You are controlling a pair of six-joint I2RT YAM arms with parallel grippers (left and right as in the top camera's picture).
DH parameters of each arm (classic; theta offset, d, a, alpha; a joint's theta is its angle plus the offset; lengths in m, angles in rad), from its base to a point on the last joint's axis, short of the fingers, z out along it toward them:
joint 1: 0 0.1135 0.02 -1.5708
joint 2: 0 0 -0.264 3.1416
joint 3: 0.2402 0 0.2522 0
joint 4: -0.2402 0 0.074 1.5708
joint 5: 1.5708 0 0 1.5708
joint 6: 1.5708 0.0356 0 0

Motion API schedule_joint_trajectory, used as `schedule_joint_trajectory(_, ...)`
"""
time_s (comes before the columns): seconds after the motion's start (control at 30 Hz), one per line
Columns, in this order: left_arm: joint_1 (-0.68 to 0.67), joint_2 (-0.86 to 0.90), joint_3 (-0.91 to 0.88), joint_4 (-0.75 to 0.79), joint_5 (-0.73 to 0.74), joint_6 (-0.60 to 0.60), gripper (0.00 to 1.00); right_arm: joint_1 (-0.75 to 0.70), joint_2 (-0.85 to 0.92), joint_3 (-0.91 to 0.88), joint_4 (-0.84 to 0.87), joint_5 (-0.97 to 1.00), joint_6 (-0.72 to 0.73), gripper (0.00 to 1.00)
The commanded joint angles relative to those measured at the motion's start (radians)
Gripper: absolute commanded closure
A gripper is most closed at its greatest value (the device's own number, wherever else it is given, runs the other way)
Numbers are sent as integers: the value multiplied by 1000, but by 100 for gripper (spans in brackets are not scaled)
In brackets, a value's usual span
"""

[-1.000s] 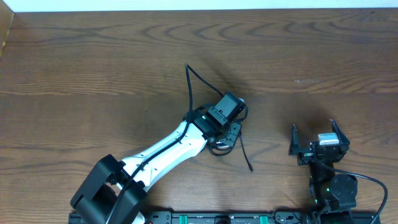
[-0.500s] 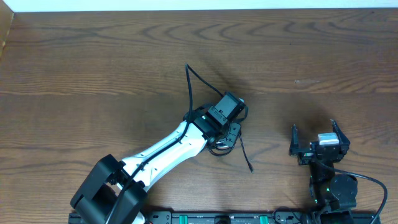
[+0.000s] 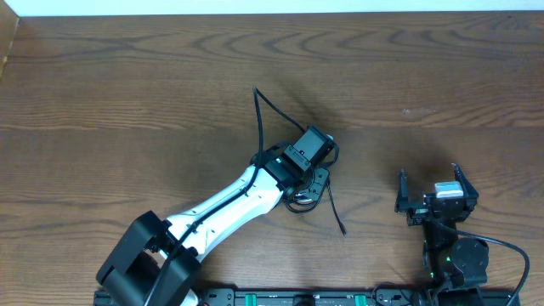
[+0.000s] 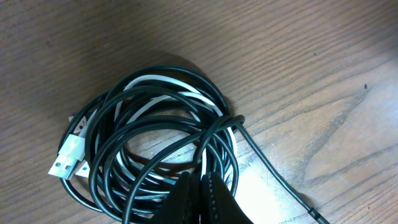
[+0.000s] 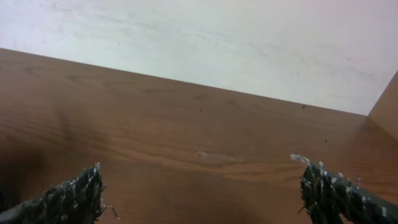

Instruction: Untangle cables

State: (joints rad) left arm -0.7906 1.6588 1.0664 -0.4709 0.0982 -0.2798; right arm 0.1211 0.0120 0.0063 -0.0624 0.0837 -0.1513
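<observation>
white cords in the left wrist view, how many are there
1: the white cord loops inside the coil of black cables, plug at its left edge; the left claw could hide more.

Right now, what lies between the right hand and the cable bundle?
In the overhead view, bare table lies between the right hand and the cables, apart from one black cord tail.

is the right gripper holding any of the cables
No, the right gripper stands wide open over the brown wooden table, nothing between its fingers; the coiled black and white cables lie at the left gripper.
</observation>
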Motion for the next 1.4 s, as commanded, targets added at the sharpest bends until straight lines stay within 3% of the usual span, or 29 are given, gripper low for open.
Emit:
schedule_joint_trajectory(0.0,-3,-9,-12,-6,-13,19,93,4,-5,-1,-2,14,-14,1)
schedule_joint_trajectory(0.97,2,-9,-12,-6,-14,20,92,4,-5,-1,3,5,-10,1)
schedule_joint_trajectory(1.23,23,-9,-12,0,-12,-8,92,4,-5,-1,16,-383,341,1)
schedule_joint_trajectory(1.37,65,-9,-12,-15,32,-22,92,4,0,3,14,-435,347,1)
